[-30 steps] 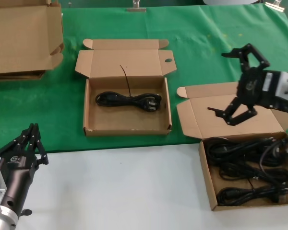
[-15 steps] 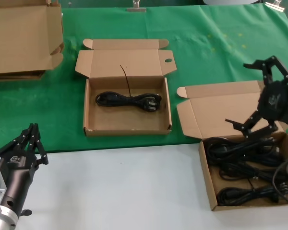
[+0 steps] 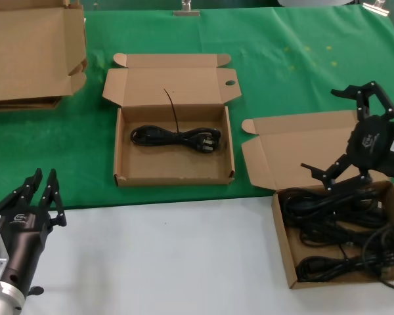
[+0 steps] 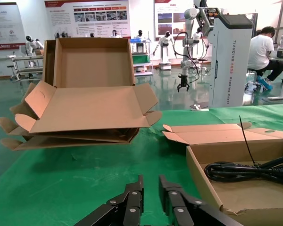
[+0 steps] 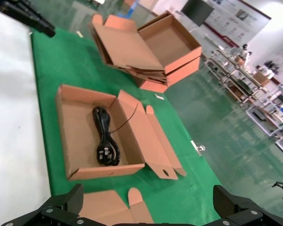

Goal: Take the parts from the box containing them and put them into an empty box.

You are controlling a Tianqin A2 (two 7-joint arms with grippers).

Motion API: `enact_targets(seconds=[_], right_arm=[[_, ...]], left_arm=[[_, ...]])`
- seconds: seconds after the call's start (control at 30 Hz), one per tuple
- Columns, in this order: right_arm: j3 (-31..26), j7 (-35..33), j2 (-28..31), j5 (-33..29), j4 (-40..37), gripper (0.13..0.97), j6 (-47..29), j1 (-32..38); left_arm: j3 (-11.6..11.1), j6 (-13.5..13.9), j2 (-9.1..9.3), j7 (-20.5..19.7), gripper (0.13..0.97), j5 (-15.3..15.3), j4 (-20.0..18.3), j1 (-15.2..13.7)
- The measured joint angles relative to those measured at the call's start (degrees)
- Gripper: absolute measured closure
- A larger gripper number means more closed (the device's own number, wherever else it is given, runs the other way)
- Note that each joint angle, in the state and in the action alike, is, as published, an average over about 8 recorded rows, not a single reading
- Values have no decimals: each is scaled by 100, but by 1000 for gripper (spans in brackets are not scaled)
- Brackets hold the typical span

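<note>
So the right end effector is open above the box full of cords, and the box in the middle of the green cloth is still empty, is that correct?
Not quite. The box in the middle is not empty: one black cord bundle lies inside it, as the head view shows. The rest is right: the right end effector is open above the full box.

right tool [image 3: 345,134] spread wide above cord-filled box [image 3: 284,241], one cord [image 3: 176,137] in middle box [image 3: 120,145]
</note>
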Motion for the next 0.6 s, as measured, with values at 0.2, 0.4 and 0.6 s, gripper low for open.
enact_targets(seconds=[0.2, 0.4, 0.6], right_arm=[[88, 58, -204, 92, 55, 129, 319, -274], [186, 120, -430, 195, 116, 129, 675, -578], [286, 185, -658, 301, 179, 129, 1040, -886]], left_arm=[[0, 3, 4, 2, 844, 1, 1, -1], [-1, 6, 8, 5, 811, 2, 2, -2], [-2, 10, 13, 7, 709, 4, 4, -3]])
